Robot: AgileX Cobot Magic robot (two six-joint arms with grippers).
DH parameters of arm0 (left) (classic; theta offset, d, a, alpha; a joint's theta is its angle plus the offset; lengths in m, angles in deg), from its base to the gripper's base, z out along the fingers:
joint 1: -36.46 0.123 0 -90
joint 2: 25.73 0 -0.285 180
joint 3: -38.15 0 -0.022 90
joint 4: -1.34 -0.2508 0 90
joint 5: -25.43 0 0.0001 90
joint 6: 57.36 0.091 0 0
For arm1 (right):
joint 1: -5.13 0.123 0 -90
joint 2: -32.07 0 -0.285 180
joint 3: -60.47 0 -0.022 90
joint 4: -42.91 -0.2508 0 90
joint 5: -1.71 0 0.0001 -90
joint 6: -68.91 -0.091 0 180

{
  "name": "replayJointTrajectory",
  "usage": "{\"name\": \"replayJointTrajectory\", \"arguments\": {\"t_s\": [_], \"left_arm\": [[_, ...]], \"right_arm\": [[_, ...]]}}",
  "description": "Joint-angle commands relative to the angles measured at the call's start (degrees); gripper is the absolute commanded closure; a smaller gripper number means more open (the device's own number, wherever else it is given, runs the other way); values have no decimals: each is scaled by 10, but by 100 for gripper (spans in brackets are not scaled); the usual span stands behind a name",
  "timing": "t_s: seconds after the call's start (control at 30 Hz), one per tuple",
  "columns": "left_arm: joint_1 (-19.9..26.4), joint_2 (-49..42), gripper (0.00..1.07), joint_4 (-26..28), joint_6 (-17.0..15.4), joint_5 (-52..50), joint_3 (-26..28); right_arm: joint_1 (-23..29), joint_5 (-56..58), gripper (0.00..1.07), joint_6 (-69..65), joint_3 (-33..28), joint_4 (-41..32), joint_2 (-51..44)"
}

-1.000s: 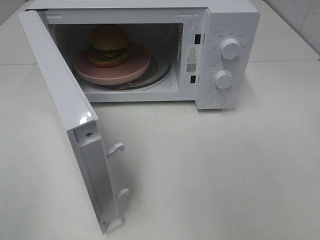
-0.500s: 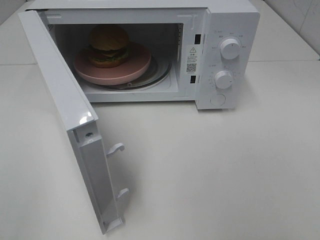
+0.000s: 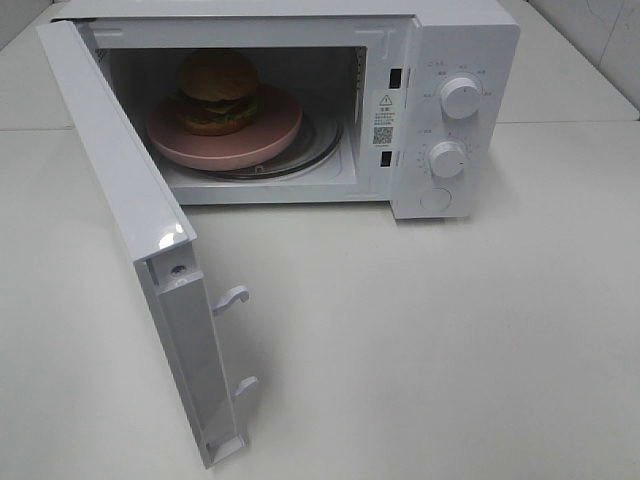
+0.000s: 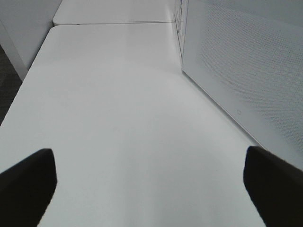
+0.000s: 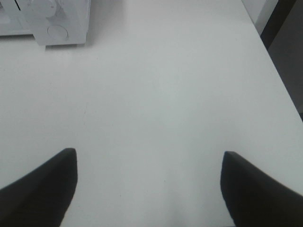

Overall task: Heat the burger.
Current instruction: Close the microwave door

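The burger [image 3: 216, 92], with a golden-brown bun, dark patty and green lettuce, sits on a pink plate [image 3: 270, 135] inside the white microwave [image 3: 450, 40], on its glass turntable [image 3: 318, 145]. The microwave door [image 3: 135, 235] hangs wide open toward the front left. Neither arm shows in the exterior high view. My left gripper [image 4: 149, 187] stands open over bare table, beside the outer face of the open door [image 4: 246, 71]. Over bare table in front of the microwave's control corner [image 5: 57, 28], my right gripper [image 5: 147, 187] is open too, with nothing between its fingers.
Two white knobs [image 3: 460, 97] and a round button [image 3: 436, 199] are on the microwave's right panel. Two latch hooks [image 3: 232, 297] stick out of the open door's edge. The white table's right edge [image 5: 279, 71] lies close to my right gripper.
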Motion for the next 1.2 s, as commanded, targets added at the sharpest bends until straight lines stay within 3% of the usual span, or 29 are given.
{"name": "replayJointTrajectory", "arguments": {"t_s": [0.03, 0.27, 1.2], "left_arm": [[-3, -10, 2, 1, -1, -5, 0], [-3, -10, 2, 1, -1, -5, 0], [-3, -11, 2, 1, -1, -5, 0]], "right_arm": [[-4, -3, 34, 0, -2, -4, -29], [-4, -3, 34, 1, -2, -4, -91], [-3, -3, 34, 1, -2, -4, -90]]}}
